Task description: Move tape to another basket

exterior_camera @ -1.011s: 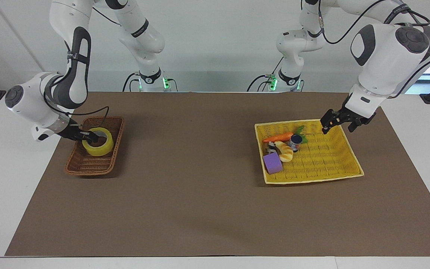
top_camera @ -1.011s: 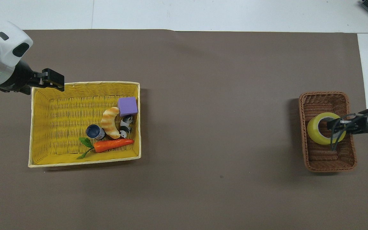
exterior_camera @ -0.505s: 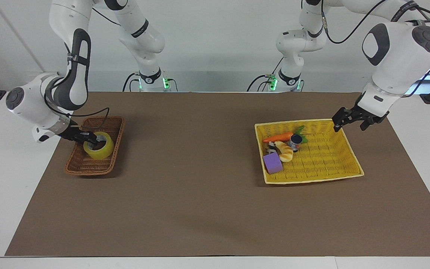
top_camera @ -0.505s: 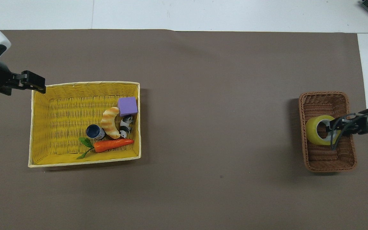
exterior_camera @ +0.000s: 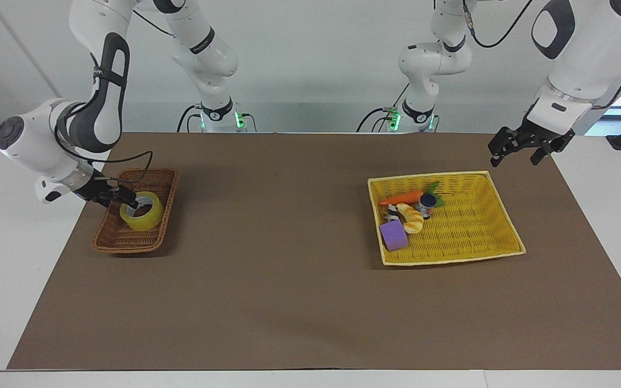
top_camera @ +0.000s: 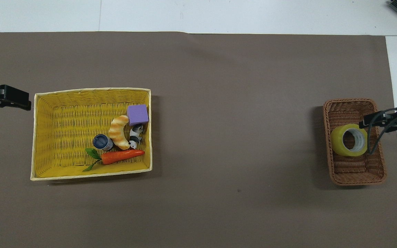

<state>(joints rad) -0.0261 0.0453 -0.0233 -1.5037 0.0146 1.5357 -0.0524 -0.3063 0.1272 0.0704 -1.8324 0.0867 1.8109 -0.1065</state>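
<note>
Left hand (exterior_camera: 521, 148): open wide, empty, hangs over surface (exterior_camera: 278, 269) just off corner of yellow basket (exterior_camera: 450, 258); arm waits, lifted out of way.

Right hand (exterior_camera: 129, 200): well above basket (exterior_camera: 127, 247) and tape, rising; arm bent, wrist slanting down. Cannot tell how far open; appears clear of the roll.

Tape (exterior_camera: 140, 211): lies in brown basket, hole up, leaning slightly. Delivery looks done.

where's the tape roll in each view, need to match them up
Facing view: the tape is at the picture's left edge area, in the brown wicker basket, by the right claw.
Overhead view: the tape is at the picture's right, in the same basket.
Shared landmark: the yellow basket at the other end of the table.
</note>
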